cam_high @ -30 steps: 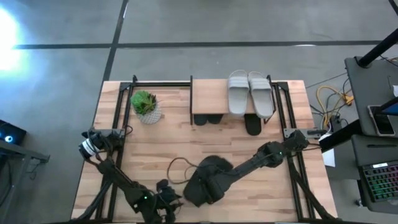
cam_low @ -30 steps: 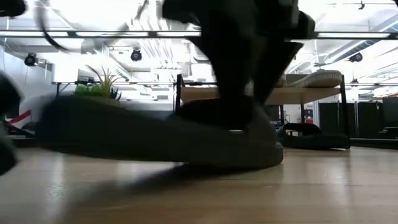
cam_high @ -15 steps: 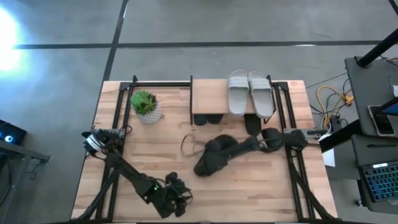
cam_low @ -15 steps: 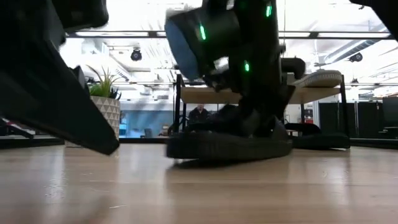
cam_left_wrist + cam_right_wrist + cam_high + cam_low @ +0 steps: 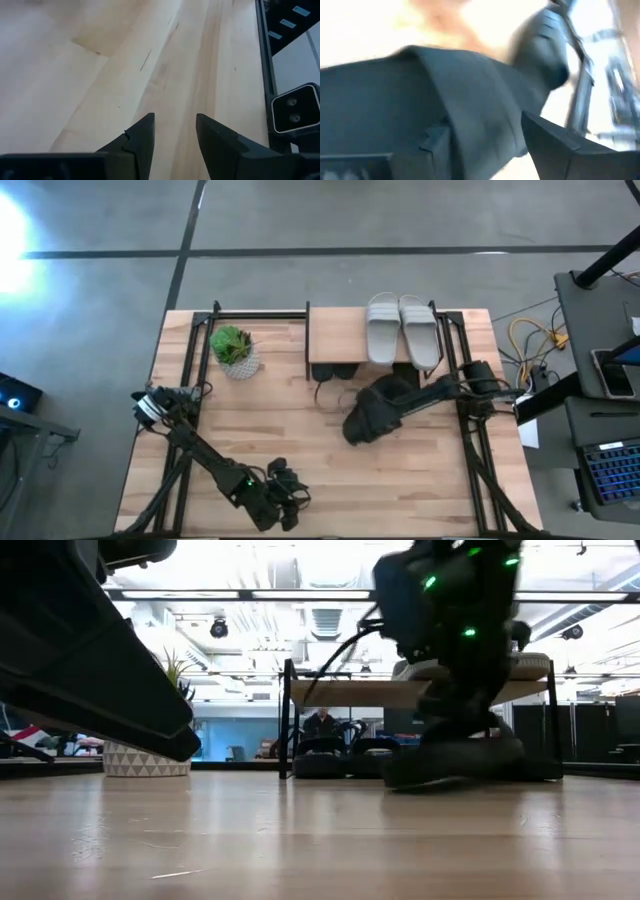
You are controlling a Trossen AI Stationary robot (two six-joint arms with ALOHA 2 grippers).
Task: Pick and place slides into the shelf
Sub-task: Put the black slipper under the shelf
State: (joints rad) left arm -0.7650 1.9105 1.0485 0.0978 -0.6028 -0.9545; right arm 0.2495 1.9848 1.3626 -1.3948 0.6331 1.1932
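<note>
Moved up the surface (image 5: 300,430) since a second ago: right hand (image 5: 375,412) plus black slide (image 5: 368,420), from near the front edge to right in front of the shelf (image 5: 338,332). Looks clamped on that slide, though blurry up close. Two grey slides (image 5: 402,328) on the shelf top, black slides (image 5: 334,371) tucked under it. Left hand (image 5: 173,131) parked low near the front edge, fingers apart, holding nothing, same spot as half a second ago.
</note>
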